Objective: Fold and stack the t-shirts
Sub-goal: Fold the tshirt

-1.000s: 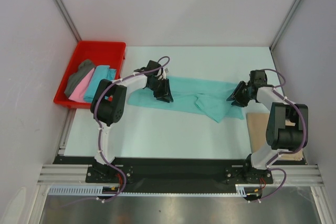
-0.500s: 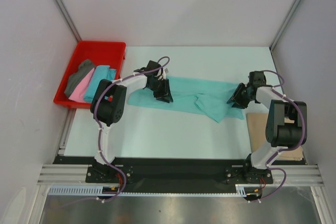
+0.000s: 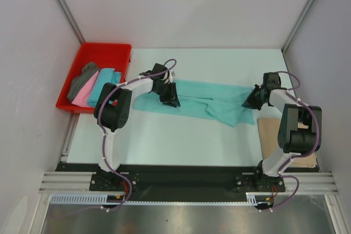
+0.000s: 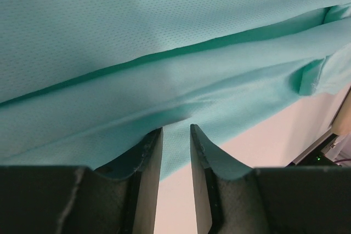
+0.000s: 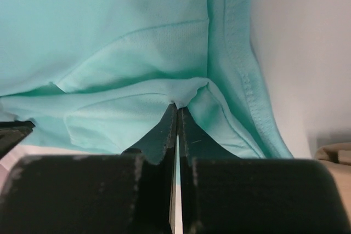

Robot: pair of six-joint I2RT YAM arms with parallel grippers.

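A mint green t-shirt (image 3: 203,100) lies stretched in a long band across the middle of the table. My left gripper (image 3: 170,101) rests on its left part. In the left wrist view that gripper (image 4: 176,129) is open, with a gap between its jaws. Their tips sit at a fold of the mint cloth (image 4: 164,42), and cloth shows through the gap. My right gripper (image 3: 250,102) is at the shirt's right end. Seen from the right wrist, it (image 5: 176,108) is shut on a pinched ridge of mint cloth (image 5: 137,53). A folded tan t-shirt (image 3: 277,135) lies under the right arm.
A red tray (image 3: 98,61) at the back left holds dark grey (image 3: 82,79), pink (image 3: 85,92) and turquoise (image 3: 104,83) t-shirts. Grey walls close in both sides. A corner of the tan shirt (image 5: 334,154) shows at the right in the right wrist view.
My right gripper has shut on the mint shirt's right end and drawn it slightly right; the bunched lower flap shifted with it. The left gripper has not moved.
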